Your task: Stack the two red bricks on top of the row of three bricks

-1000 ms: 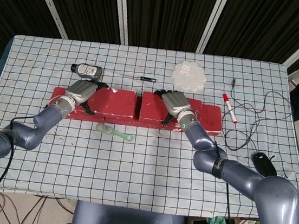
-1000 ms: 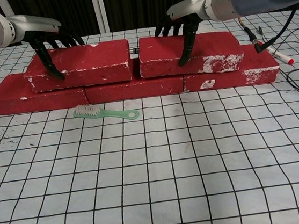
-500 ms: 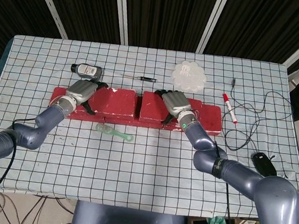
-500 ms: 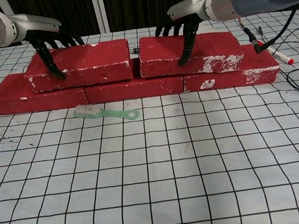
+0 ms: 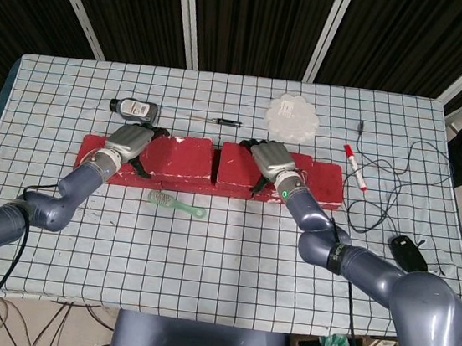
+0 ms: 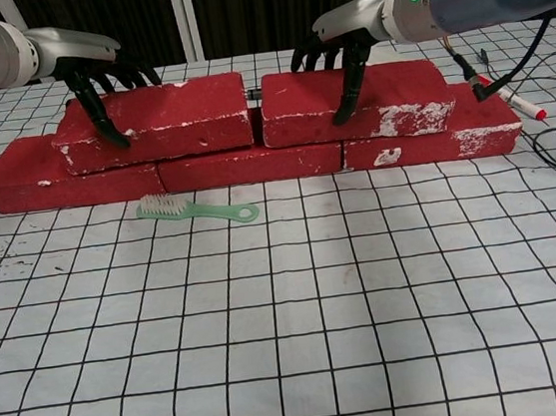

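While both upper bricks are already sitting on the bottom row, the left hand is grasping its brick and nudging it closer to the brick under the grasping right hand, narrowing the gap.

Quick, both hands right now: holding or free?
Left hand: grips the left top brick.
Right hand: grips the right top brick.
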`<state>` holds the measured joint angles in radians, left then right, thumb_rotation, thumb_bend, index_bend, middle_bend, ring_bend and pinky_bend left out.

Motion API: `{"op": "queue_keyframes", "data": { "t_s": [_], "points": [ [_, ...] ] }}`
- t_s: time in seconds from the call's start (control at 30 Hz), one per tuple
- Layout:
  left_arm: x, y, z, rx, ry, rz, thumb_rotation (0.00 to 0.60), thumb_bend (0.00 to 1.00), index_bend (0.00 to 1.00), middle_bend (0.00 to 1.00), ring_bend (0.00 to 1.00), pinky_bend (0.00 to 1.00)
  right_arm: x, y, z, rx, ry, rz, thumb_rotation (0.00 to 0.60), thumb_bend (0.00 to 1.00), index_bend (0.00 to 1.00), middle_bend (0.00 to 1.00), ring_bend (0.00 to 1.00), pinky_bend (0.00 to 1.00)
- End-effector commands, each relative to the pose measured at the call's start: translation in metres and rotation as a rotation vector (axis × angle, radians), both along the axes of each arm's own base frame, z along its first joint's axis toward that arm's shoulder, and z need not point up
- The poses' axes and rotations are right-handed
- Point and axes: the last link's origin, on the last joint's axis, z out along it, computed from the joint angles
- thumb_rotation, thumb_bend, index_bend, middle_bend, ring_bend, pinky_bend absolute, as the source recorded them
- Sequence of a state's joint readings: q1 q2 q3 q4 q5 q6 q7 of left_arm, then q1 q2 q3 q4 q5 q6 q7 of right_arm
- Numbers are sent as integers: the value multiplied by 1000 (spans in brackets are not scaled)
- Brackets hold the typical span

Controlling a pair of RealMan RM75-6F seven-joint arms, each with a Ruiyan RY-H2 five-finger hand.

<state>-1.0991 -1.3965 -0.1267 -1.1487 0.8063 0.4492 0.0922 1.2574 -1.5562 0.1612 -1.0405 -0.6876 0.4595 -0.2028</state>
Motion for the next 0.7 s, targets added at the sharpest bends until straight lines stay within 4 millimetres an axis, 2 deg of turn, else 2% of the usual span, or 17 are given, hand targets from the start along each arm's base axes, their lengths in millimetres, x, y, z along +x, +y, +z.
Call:
{"op": "queue_keyframes", "data": {
  "t_s": [0.03,0.7],
  "points": [
    [1,0,0,1,2,-3,600,38,138,174,66,138,0,0,0,0,1,-1,600,120,126,179,153,226],
    [0,0,1,-3,15,-9,600,4,133,159,36,113,-2,-1,0,9,3,-7,600,79,61,141,83,203]
  ]
}}
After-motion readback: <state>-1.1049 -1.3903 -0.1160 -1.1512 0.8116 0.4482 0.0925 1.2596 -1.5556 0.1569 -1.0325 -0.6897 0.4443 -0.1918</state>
